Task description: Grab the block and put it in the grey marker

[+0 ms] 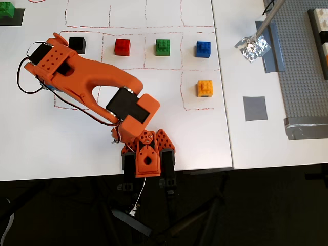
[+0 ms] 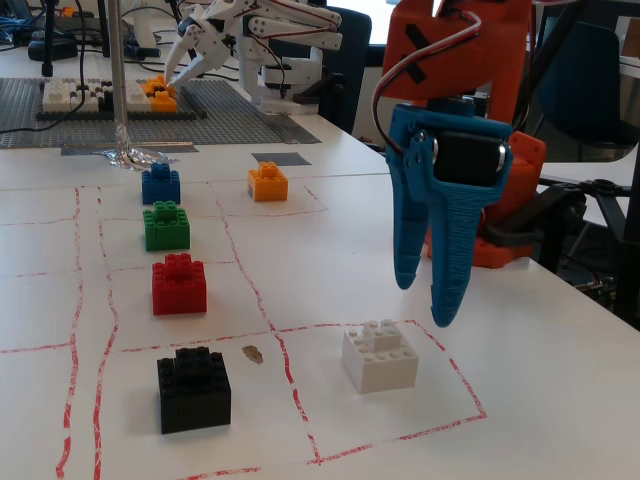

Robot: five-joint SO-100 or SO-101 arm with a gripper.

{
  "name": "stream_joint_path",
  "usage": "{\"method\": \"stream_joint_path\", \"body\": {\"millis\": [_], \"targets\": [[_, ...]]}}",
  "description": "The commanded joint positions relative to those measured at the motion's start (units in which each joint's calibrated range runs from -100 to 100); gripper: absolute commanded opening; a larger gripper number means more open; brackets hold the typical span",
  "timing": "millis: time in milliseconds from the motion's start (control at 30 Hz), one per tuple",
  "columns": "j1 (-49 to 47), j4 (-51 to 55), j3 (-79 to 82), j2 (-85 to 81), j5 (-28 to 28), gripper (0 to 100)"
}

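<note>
On the white surface [image 2: 560,330] I see my claw [image 2: 425,300] hanging fingers-down, narrowly parted, empty; the block [image 2: 380,357] sits at its 7 o'clock.

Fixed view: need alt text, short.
A blue two-finger gripper hangs open just above a small white studded brick inside a red-outlined cell. Left of it, black, red, green and blue bricks recede in a row.
</note>
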Motion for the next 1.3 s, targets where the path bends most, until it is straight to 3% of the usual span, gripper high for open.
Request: {"method": "stream_joint_path", "body": {"millis": [0, 467, 1267], "targets": [[0.31, -1.9, -4.52, -1.0, 1.66, 31], [3.75, -5.41, -4.34, 7.96, 3.91, 33], [6.84, -6.96, -6.87, 13.91, 6.3, 26]]}}
